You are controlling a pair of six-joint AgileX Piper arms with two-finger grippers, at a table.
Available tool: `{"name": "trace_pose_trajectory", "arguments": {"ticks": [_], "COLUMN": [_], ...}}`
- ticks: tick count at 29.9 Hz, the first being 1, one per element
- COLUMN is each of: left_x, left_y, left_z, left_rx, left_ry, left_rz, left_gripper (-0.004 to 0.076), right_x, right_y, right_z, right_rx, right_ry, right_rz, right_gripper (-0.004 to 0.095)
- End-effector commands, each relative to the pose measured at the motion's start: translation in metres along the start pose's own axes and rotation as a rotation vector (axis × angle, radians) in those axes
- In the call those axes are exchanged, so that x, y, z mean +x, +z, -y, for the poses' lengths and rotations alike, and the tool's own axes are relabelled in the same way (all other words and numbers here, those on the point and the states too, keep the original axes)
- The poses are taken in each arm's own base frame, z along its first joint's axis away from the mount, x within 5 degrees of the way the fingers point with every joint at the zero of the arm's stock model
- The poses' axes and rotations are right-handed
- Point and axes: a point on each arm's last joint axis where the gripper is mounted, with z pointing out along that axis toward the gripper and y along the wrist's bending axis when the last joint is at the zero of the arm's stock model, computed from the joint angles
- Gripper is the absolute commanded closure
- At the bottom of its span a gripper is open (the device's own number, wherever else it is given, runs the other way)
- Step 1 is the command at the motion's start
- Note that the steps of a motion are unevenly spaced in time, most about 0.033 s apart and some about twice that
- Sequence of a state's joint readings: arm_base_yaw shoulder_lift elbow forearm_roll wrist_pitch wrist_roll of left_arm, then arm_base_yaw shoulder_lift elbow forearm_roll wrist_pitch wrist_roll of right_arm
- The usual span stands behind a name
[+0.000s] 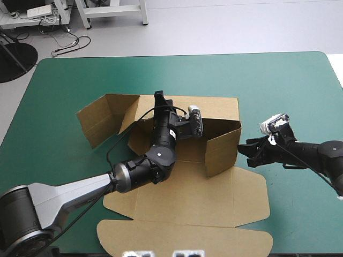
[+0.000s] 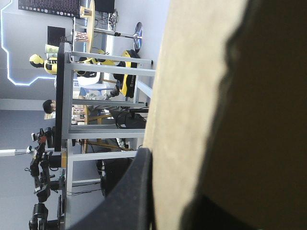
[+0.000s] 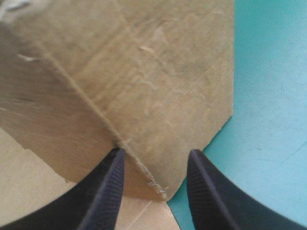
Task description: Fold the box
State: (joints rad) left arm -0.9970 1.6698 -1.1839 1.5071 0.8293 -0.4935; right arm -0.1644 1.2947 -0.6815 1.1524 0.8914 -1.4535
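left arm point(image 1: 64, 195): silver-grey link, black joints | right arm point(image 1: 321, 155): black | pincer fingers point(image 3: 105, 196): black, ribbed

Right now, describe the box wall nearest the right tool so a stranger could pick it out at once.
On the teal-green table, find the brown box in the middle, its lid flat toward the near edge. At its right end a short wall stands upright, just ahead of the right tool. Unlike the left flap, which splays outward, it bends inward at a crease.
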Motion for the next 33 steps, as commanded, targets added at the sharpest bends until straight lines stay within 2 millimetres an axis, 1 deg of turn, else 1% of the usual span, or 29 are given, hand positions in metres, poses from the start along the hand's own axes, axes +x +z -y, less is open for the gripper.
{"name": "trace_pose_trajectory", "arguments": {"ticks": [1, 7, 9, 11, 13, 16, 21, 23, 25, 26, 27, 28, 33], "left_x": [0.001, -0.001, -0.002, -0.003, -0.003, -0.002, -0.003, -0.003, -0.004, -0.004, -0.004, -0.004, -0.005], "left_y": [-0.011, -0.011, -0.011, -0.011, -0.011, -0.011, -0.011, -0.011, -0.011, -0.011, -0.011, -0.011, -0.012], "left_z": [-0.019, -0.018, -0.018, -0.018, -0.018, -0.017, -0.016, -0.016, -0.016, -0.016, -0.016, -0.017, -0.019], "left_rx": [-0.036, -0.024, -0.018, -0.016, -0.015, -0.001, 0.006, 0.007, 0.007, 0.006, 0.002, 0.0, -0.026], "left_ry": [-0.069, -0.068, -0.068, -0.069, -0.067, -0.035, -0.029, -0.029, -0.028, -0.025, -0.015, -0.004, 0.027], "left_rz": [0.011, 0.034, 0.046, 0.053, 0.055, 0.044, 0.051, 0.055, 0.058, 0.059, 0.061, 0.061, 0.068], "left_gripper": [0.0733, 0.0733, 0.0733, 0.0733, 0.0733, 0.0733, 0.0733, 0.0733, 0.0733, 0.0733, 0.0733, 0.0733, 0.0731], "right_x": [-0.017, -0.019, -0.02, -0.022, -0.025, -0.033, -0.043, -0.045, -0.045, -0.044, -0.043, -0.042, -0.038], "right_y": [-0.01, -0.01, -0.006, 0.003, 0.011, 0.019, 0.026, 0.028, 0.033, 0.036, 0.039, 0.043, 0.055], "right_z": [-0.008, -0.006, -0.009, -0.015, -0.019, -0.021, -0.024, -0.024, -0.025, -0.025, -0.026, -0.027, -0.032], "right_rx": [-0.037, -0.02, -0.019, -0.024, 0.018, 0.119, 0.196, 0.237, 0.248, 0.241, 0.231, 0.218, 0.169], "right_ry": [-0.095, -0.116, -0.135, -0.169, -0.2, -0.156, -0.073, -0.057, -0.048, -0.046, -0.039, -0.04, -0.05], "right_rz": [0.052, 0.055, 0.051, 0.042, 0.04, 0.082, 0.175, 0.187, 0.182, 0.174, 0.166, 0.156, 0.115], "right_gripper": [0.0489, 0.0489, 0.0489, 0.0489, 0.049, 0.049, 0.0493, 0.0548, 0.0743, 0.0876, 0.0917, 0.0899, 0.0908]}}
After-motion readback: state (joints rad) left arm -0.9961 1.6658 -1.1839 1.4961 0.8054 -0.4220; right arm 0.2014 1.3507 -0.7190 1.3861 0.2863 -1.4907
